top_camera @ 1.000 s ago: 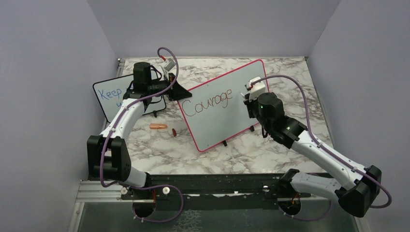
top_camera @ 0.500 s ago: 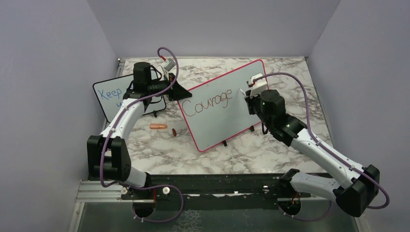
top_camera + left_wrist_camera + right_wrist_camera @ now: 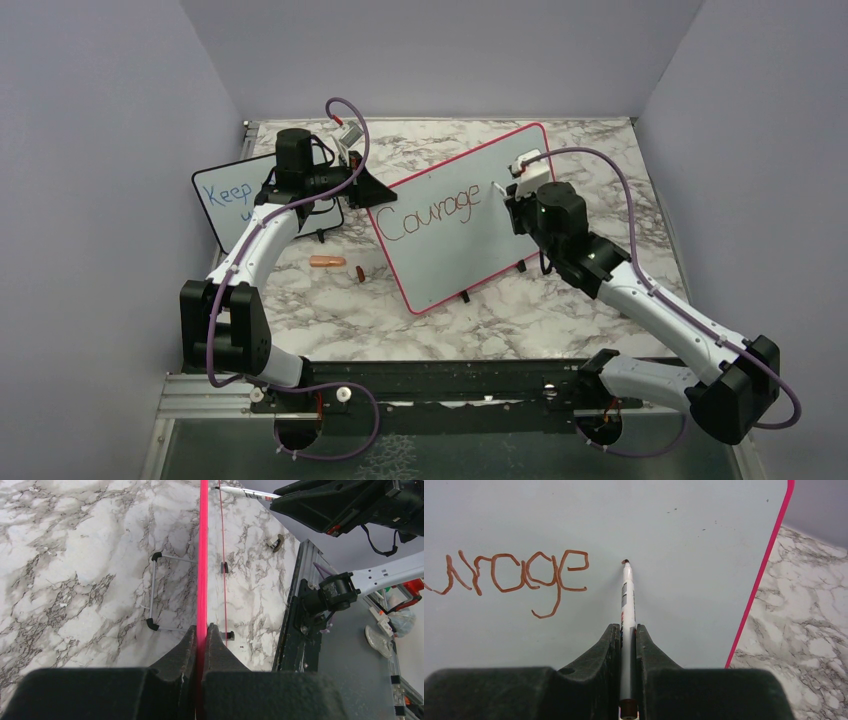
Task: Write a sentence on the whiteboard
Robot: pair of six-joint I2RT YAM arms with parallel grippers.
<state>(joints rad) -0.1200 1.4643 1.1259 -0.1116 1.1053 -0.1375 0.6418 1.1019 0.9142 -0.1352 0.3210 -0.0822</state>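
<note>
So the marble table [image 3: 600,160] has the big pink-framed whiteboard [image 3: 450,250] sitting about mid-table, propped up on its little black feet and leaning back, writing face toward the arms. From overhead its long axis runs diagonally, from near-left up to far-right. Behind its left end there's a smaller black-framed board [image 3: 225,200] with blue writing, partly hidden by the left arm. The left gripper [image 3: 201,630] is pinched tight on the whiteboard's pink edge at the upper-left corner, and its wrist view looks straight down that edge. The right gripper [image 3: 626,630] is over by the board's right half, jaws clamped narrow on a white marker [image 3: 626,595]. The marker's long axis pokes straight out from the fingers at the board, dark tip right at the surface, can't tell if it's actually touching. The sentence [image 3: 430,213] so far reads "Courage" in red-brown, running along the board's long axis, with the tip just right of the last "e". An orange pen-ish thing [image 3: 327,262] and a small dark bit [image 3: 358,272] lie on the marble by the lower-left corner.
</note>
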